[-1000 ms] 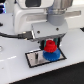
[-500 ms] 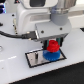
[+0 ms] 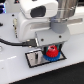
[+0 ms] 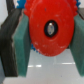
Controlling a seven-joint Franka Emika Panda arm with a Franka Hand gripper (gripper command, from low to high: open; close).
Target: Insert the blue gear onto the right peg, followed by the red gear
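Observation:
The red gear [image 3: 51, 50] sits between my gripper's fingers [image 3: 51, 46], directly over the blue gear [image 3: 52, 56], whose toothed edge shows just under it on the grey plate [image 3: 34, 58]. In the wrist view the red gear [image 4: 49, 29] fills the frame between the two teal pads [image 4: 22, 42], with its dark centre hole [image 4: 50, 29] visible. A sliver of blue [image 4: 33, 48] shows at its rim. The right peg is hidden under the gears. The gripper is shut on the red gear.
The black-rimmed plate [image 3: 29, 62] lies on a white table. A black cable [image 3: 12, 42] runs across the exterior view's left. The white arm body [image 3: 35, 17] hangs above the plate.
The gripper with the red gear has lowered slightly toward the blue gear on the plate; the red gear now sits closer on top of it.

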